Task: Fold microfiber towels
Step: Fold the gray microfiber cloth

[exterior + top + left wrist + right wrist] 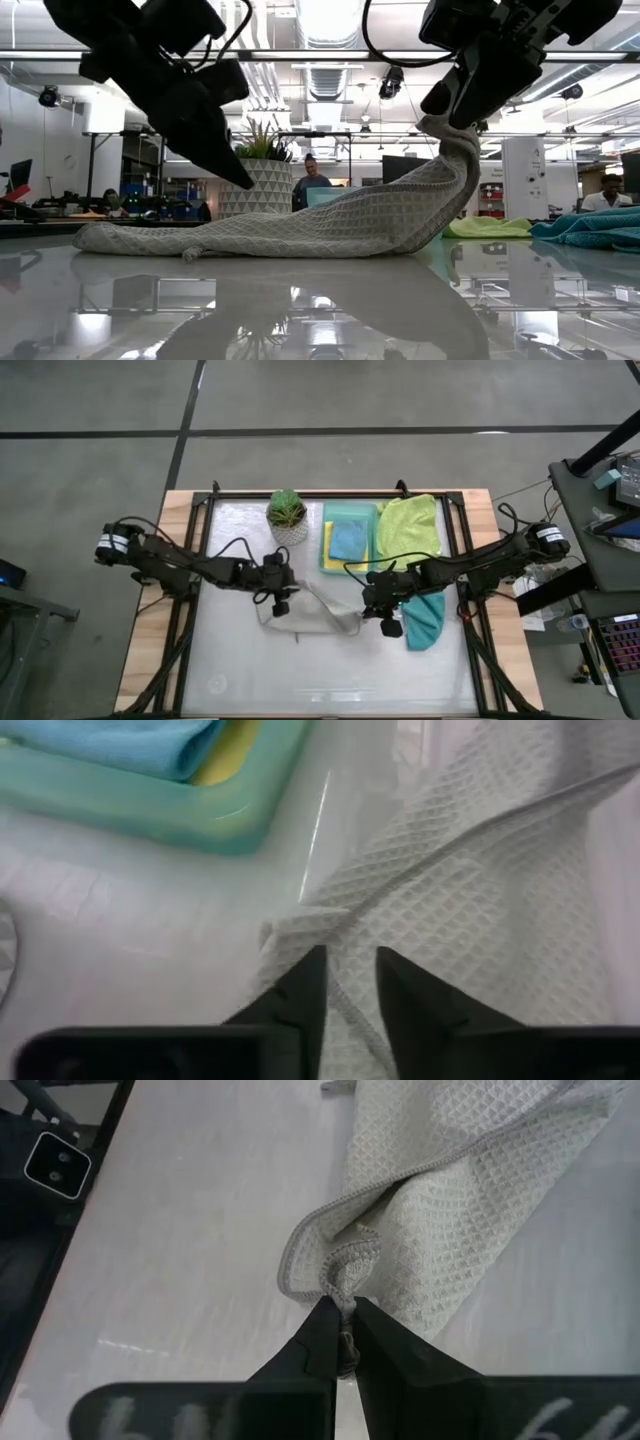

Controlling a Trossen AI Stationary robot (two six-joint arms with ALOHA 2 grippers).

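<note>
Right gripper [340,1320] is pinched tight on a bunched corner of the pale grey towel [318,618], hoisting that end up off the table [330,680] at centre. In the low view the cloth climbs steeply to the fingers while the rest trails flat. Left gripper [350,982] hangs just over the opposite end, its fingers parted a little with nothing between them, cloth lying loose beneath.

The danger, to my eye: only one end is held. If the right arm carries its corner across now, the free end could drag and bunch instead of laying over cleanly. And that pinch is on a small crumpled wad, so it might slip out.

Seen from above, the towel's long axis runs roughly nine o'clock to three o'clock, the raised end pointing toward three. The teal towel [425,620] sits just beyond at three, the lime green towel [410,525] off at one, the light blue towel [349,540] in the mint tray [350,510] at twelve.
</note>
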